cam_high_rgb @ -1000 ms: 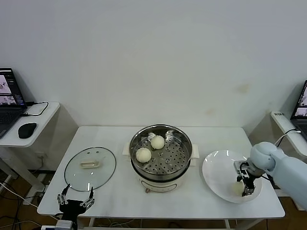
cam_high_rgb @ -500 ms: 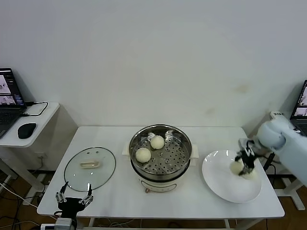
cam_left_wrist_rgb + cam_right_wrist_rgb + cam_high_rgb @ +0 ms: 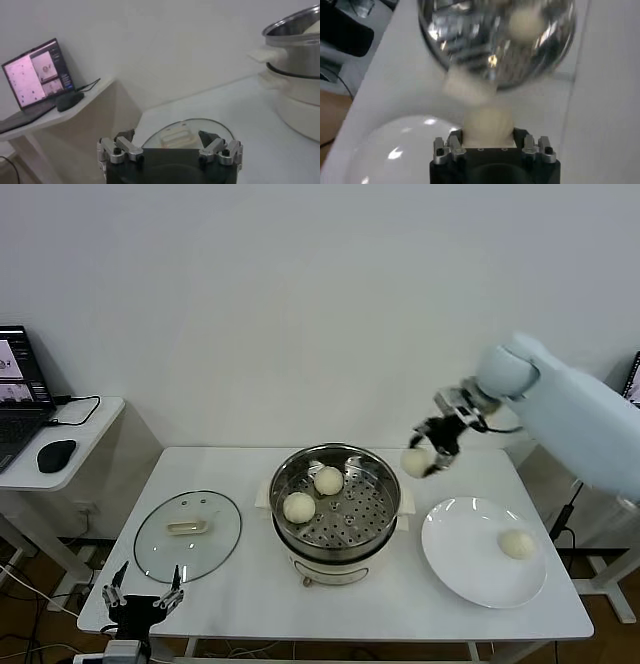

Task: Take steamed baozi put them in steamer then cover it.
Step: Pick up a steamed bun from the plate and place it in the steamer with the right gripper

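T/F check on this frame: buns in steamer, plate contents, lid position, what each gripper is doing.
1. Two baozi lie in the steamer. True.
2. The white plate holds nothing. False: one bun lies on it.
3. The right gripper holds a baozi in the air beside the steamer. True.
4. The cover sits on the steamer. False: it lies flat on the table, on the steamer's left.
5. The left gripper grips the cover's handle. False: it is open, at the table's near edge, apart from the cover.
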You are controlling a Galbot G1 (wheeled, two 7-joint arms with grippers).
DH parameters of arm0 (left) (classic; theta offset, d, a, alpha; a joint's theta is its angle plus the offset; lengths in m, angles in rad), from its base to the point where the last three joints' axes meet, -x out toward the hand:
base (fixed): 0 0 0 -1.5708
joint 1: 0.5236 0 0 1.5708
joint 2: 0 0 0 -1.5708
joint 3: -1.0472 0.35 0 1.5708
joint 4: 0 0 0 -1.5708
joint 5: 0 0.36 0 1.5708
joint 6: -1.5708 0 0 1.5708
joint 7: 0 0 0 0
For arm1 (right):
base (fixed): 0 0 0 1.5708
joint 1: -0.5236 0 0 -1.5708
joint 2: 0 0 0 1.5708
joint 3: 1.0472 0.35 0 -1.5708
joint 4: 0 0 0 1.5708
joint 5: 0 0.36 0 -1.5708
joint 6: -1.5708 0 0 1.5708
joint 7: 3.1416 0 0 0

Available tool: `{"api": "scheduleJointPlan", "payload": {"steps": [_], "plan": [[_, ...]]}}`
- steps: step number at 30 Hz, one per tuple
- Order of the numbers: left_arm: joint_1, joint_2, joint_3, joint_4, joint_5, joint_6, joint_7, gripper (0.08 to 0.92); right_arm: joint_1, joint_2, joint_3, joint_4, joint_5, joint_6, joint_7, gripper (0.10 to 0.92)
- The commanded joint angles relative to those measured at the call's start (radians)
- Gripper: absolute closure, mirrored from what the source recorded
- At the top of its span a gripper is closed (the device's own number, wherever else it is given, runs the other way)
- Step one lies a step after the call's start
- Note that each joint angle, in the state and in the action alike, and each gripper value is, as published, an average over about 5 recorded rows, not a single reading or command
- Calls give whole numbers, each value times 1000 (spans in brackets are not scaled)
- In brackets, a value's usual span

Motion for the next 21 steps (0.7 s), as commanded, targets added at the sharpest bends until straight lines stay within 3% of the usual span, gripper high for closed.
{"api": "scheduleJointPlan", "payload": {"steps": [1,11,21], "plan": [[3,3,-10,-1,0,-6,-7,177,196,292,-120,-58,86,160,-31,406],[2,11,-11,-2,-1,-10,-8,177,186,336,-187,-34,93,243,-29,406],[-7,13,-20,8,-4,-15,-11,177,126,298,-242,26,-26,526,19,401]]}}
